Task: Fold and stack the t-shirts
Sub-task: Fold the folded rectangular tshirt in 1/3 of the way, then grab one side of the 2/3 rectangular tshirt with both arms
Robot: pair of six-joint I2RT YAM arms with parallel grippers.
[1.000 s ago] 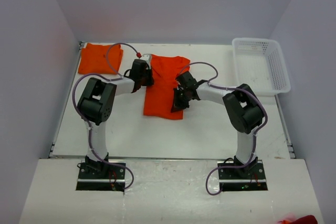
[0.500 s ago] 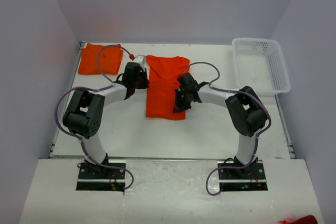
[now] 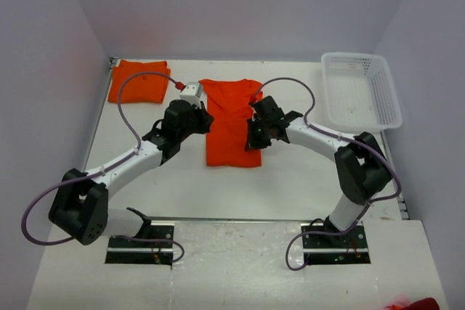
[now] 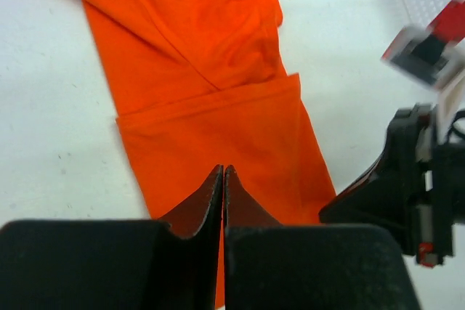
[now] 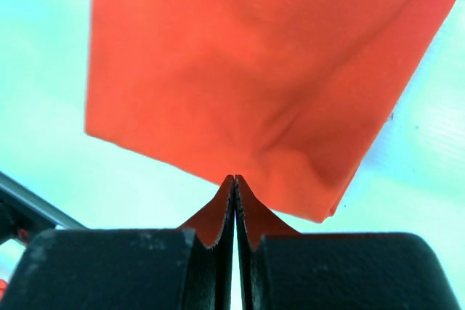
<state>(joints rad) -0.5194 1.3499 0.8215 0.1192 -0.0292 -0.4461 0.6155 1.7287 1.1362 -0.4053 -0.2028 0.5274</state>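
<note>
An orange t-shirt (image 3: 231,125), folded lengthwise into a long strip, lies flat in the middle of the table. It also shows in the left wrist view (image 4: 218,107) and the right wrist view (image 5: 240,70). A second folded orange t-shirt (image 3: 138,82) lies at the back left. My left gripper (image 3: 204,123) is shut and hovers over the strip's lower left part (image 4: 223,169), with no cloth seen between the fingers. My right gripper (image 3: 252,136) is shut, its tips (image 5: 234,178) at the strip's right edge beside a small wrinkle.
A white lattice basket (image 3: 361,92) stands at the back right. The table's side walls rise on the left and right. The right arm's black gripper (image 4: 407,186) shows close by in the left wrist view.
The left arm has stretched out, and its gripper has moved up. The right gripper has shifted slightly right. The strip has slid a little toward the arms.
</note>
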